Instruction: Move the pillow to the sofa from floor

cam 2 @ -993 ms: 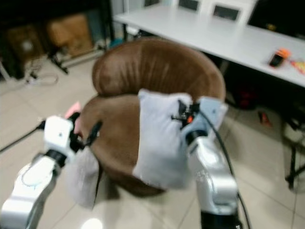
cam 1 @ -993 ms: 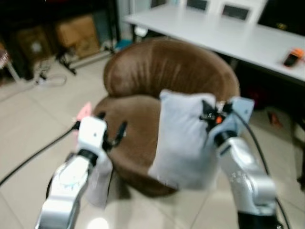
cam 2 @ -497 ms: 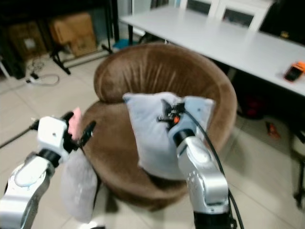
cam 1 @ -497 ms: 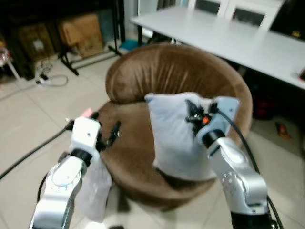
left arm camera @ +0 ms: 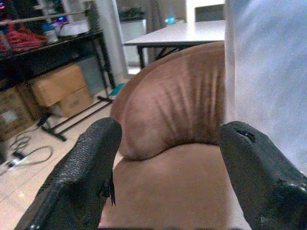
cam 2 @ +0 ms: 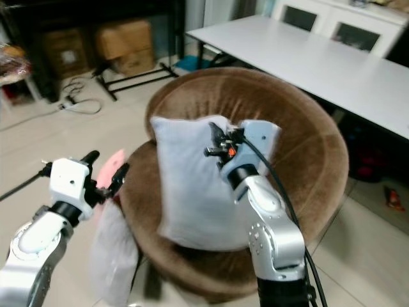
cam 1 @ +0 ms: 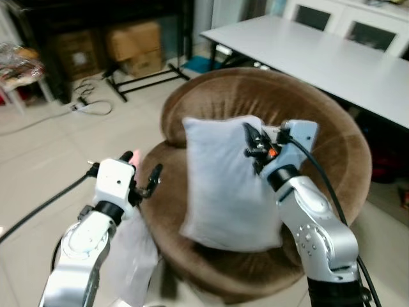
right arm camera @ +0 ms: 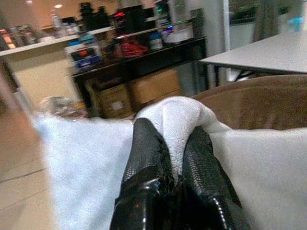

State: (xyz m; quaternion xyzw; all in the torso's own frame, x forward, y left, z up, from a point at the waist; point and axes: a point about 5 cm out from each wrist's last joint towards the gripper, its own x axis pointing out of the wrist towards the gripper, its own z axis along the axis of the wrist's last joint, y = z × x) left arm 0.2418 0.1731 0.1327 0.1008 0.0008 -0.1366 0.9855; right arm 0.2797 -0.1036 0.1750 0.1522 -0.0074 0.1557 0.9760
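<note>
A pale grey pillow hangs upright over the seat of the round brown sofa chair, its lower edge near the seat cushion. My right gripper is shut on a fold at the pillow's top edge; in the right wrist view both black fingers pinch the pillow. Left of the pillow, my left gripper stands open at the sofa's front left rim with nothing between its fingers. The left wrist view looks across the brown seat to the pillow's edge.
A pale grey soft bundle sits on the tiled floor under my left arm, beside the sofa. A long white table stands behind the sofa. Cardboard boxes under a black shelf and cables lie at the far left.
The view has closed in on the sofa. My right gripper has carried the pillow from the sofa's front right edge to over the seat. The left gripper stays open beside the rim.
</note>
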